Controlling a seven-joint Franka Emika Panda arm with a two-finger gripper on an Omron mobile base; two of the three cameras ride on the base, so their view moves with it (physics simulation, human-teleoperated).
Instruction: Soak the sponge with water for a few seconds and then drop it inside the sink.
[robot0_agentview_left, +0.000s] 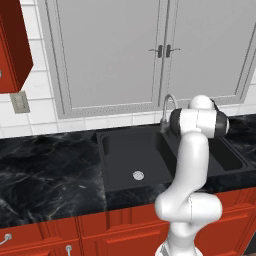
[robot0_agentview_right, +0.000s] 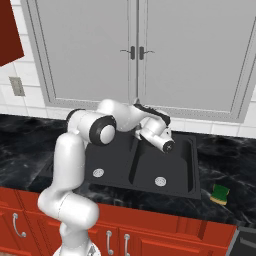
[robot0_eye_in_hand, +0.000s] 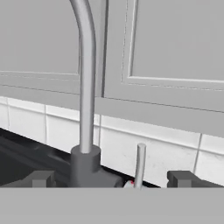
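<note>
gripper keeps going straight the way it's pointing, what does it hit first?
Most likely the faucet's handle lever, which stands between the fingers, with the faucet base just beside it. Depth is unclear; the tiled wall lies behind.

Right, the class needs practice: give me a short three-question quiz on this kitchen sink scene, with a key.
1. True or false: the small yellow sponge with a green scrub layer lies inside the matte black double-basin sink.
2. The tool points at: A the curved silver gooseneck faucet, B a red drawer, C the wall socket.
3. Fill in: the tool's fingers stand ____.
Key: 1 false, it lies on the black marbled countertop; 2 A; 3 open.
</note>
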